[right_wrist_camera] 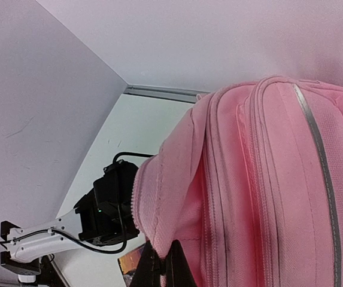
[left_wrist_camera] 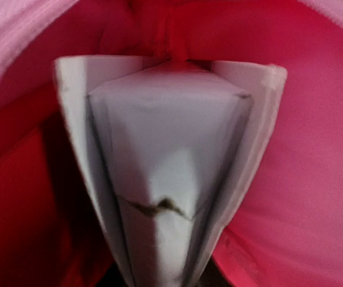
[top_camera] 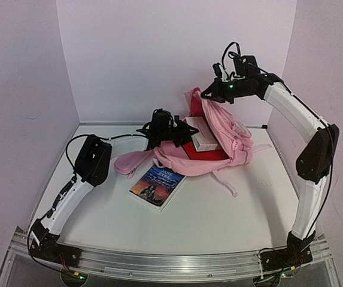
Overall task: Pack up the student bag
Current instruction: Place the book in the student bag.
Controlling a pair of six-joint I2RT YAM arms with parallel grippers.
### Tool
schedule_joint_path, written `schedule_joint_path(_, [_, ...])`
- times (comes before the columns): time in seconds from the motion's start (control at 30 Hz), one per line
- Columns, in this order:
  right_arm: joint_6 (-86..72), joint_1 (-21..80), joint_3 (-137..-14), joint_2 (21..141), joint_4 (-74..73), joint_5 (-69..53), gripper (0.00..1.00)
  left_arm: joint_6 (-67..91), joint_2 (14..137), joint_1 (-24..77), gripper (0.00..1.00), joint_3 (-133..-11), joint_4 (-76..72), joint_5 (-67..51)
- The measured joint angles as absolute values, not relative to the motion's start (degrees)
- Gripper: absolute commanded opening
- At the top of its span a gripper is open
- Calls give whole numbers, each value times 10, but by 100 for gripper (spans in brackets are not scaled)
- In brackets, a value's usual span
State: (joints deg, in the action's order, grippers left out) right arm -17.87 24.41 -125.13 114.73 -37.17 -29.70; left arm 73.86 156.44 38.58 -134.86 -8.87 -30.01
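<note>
The pink student bag [top_camera: 234,142] lies on the table with its mouth held up, showing a red lining [left_wrist_camera: 315,179]. My right gripper [top_camera: 211,92] is up over the bag and shut on the pink zip edge [right_wrist_camera: 159,239] of the bag's mouth [right_wrist_camera: 165,263]. My left gripper [top_camera: 182,133] is at the mouth and is opening around a white box [top_camera: 202,134], which leans half inside. In the left wrist view the white box [left_wrist_camera: 168,167] fills the middle with lining all around it. It runs down between my jaws, which are almost hidden.
A paperback with a colourful cover [top_camera: 157,184] lies flat on the table, in front of the bag and near my left forearm. A pink strap [top_camera: 225,179] trails toward the front. White walls close in the back and sides.
</note>
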Motion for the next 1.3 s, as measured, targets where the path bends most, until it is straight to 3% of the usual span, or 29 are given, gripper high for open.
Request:
schedule_joint_path(0.03, [-175,239,-1238,1138,-369,-299,0,734,1557,388,56,-1333,-90,-299])
schedule_joint_path(0.1, [-165,230,-1212,1123,-363,-308,0,714,1524,393,65,-1273,-80,-298])
schedule_joint_path(0.2, [-145,215,-1154,1092,-344,-325,0,676,1478,399,94,-1211,-35,-297])
schedule_joint_path(0.23, [-136,210,-1134,1083,-336,-331,0,658,1462,401,98,-1202,-15,-296])
schedule_joint_path(0.5, [-44,177,-1008,1015,-312,-364,0,528,1291,396,100,-1149,154,-242])
schedule_joint_path(0.8, [148,142,-927,942,-394,-330,0,494,1039,389,100,-892,207,-184])
schedule_joint_path(0.83, [169,142,-913,934,-399,-323,3,495,1025,390,100,-863,211,-179])
schedule_joint_path(0.87, [187,142,-900,928,-405,-318,15,495,1012,391,100,-835,215,-176])
schedule_joint_path(0.93, [223,142,-877,923,-424,-318,53,497,993,394,100,-779,223,-169])
schedule_joint_path(1.0, [250,141,-863,923,-453,-327,75,503,975,397,100,-728,232,-164])
schedule_joint_path(1.13, [286,152,-856,925,-506,-355,88,526,927,405,100,-641,244,-161])
schedule_joint_path(1.3, [300,225,-861,931,-529,-375,90,574,851,428,100,-562,226,-142])
